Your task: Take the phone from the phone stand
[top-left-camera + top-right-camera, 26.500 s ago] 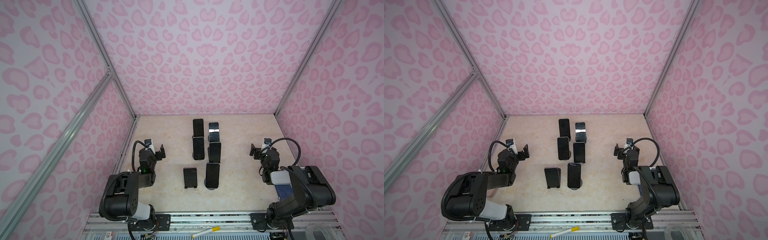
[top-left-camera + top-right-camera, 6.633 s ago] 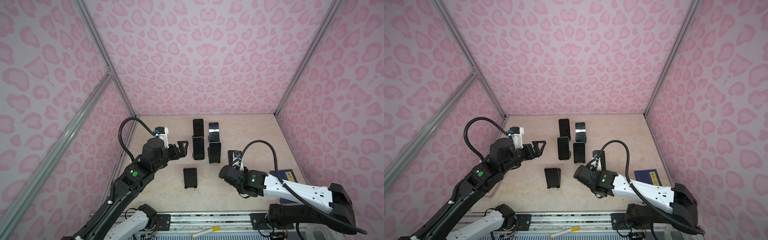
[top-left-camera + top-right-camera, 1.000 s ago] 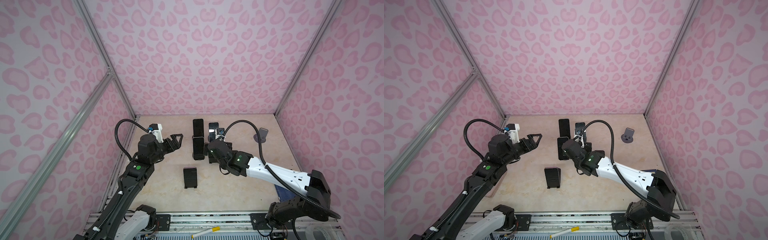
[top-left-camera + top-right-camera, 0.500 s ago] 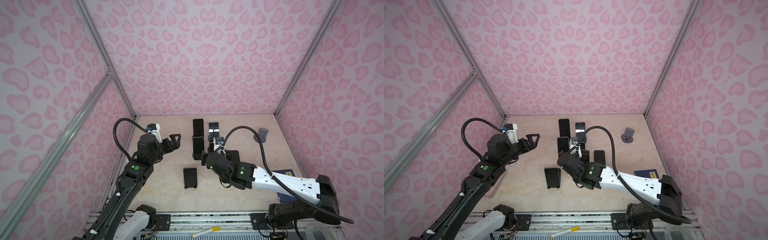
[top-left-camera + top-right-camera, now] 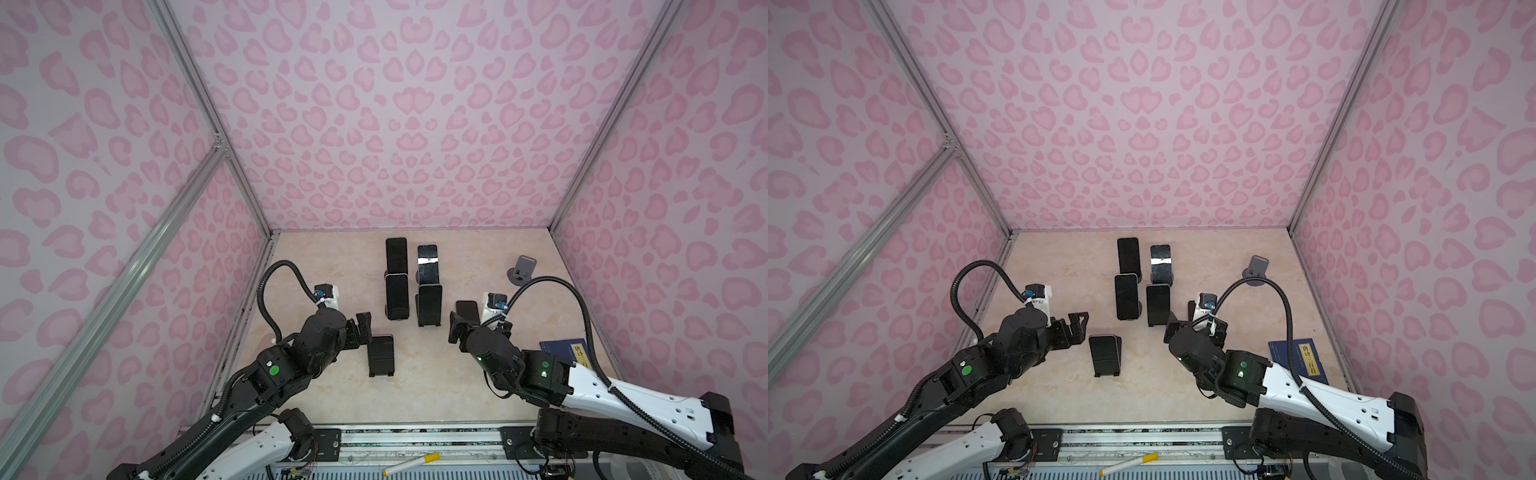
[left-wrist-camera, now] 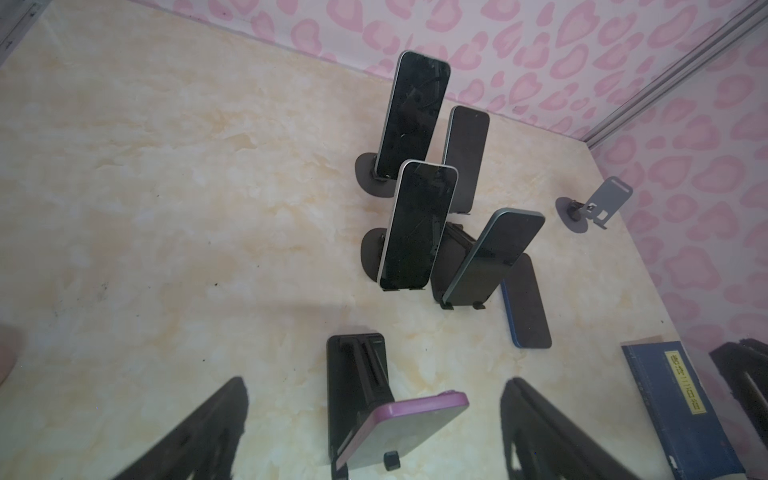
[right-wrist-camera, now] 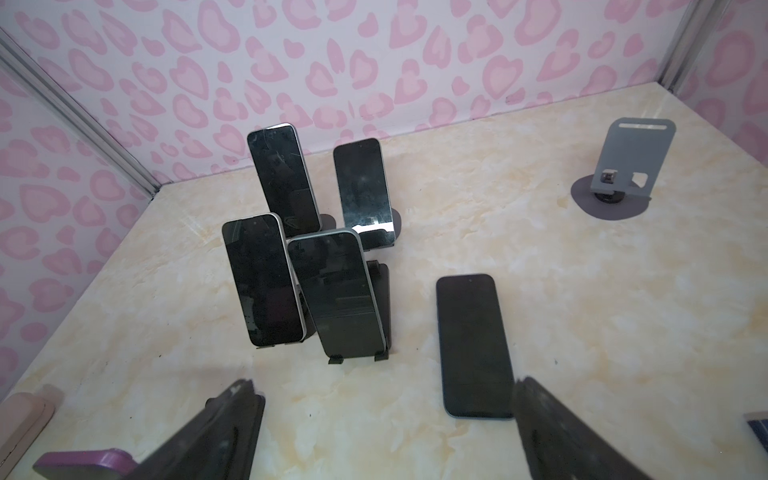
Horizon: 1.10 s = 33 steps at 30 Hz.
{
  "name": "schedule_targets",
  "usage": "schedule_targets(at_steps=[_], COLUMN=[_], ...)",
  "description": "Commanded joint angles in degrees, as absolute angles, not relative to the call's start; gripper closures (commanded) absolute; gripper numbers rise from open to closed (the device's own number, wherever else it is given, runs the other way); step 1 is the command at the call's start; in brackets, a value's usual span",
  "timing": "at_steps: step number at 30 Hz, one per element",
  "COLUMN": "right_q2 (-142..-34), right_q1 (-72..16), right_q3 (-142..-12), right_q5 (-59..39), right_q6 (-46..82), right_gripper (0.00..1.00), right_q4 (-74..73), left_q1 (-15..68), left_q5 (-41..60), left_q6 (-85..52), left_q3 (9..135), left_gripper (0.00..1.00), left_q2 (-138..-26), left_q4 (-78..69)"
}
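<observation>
Several dark phones stand on stands mid-table, among them a middle-left phone (image 5: 397,296) and a middle-right phone (image 5: 429,303). Nearer the front, a purple-cased phone (image 6: 411,424) leans on a black phone stand (image 6: 353,374). My left gripper (image 5: 362,332) is open just left of it, and the wrist view shows the phone ahead between the spread fingers (image 6: 199,436). My right gripper (image 5: 473,322) is open and empty. A blue phone (image 7: 473,345) lies flat on the table just beyond its fingers (image 7: 552,428).
An empty grey stand (image 5: 523,269) sits at the back right. A dark blue book (image 5: 567,353) lies by the right wall. Pink patterned walls close in three sides. A pen (image 5: 411,463) lies on the front rail.
My right arm has drawn back to the right, away from the middle phones, leaving the blue phone flat on the table. My left gripper has moved closer to the purple-cased phone.
</observation>
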State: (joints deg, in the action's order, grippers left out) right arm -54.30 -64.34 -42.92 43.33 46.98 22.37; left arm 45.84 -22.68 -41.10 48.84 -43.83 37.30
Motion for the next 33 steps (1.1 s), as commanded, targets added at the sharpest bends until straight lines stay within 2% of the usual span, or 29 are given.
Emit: schedule_targets(at_steps=[1,4,9,12,19,33], right_q2=[-55.05,-59.86,-67.78,-72.11,-85.55,-97.93], right_q1=[-64.76,-68.02,-75.80,-78.80,-82.45,-81.29], right_q3=[-41.61,-43.02,-50.46,-54.31,-64.55,-77.06], right_q5=[40.44,39.08,42.20,40.97,40.65,44.17], right_q6=[49.53,51.11,51.01,50.63,53.48,62.14], right_gripper=[0.02,0.02,0.01,0.01,0.01,0.01], right_q4=[19.41,17.17,16.25,13.79,15.96,28.93], left_q1=[46.48,46.41,45.73,42.75,28.43,22.88], left_q5=[-27.02,-27.80,-31.29,-32.77,-19.70,-11.24], left_q6=[-43.11,-40.91,-34.48,-30.77,-29.68,-28.87], left_q3=[48.31,48.82,52.21,54.39,56.10,53.35], left_gripper=[0.02,0.03,0.03,0.04,0.04,0.04], left_q2=[-42.92,-42.45,-43.13,-44.12,-46.77,-44.39], left_q4=[39.86,39.11,38.75,37.38,36.51,33.58])
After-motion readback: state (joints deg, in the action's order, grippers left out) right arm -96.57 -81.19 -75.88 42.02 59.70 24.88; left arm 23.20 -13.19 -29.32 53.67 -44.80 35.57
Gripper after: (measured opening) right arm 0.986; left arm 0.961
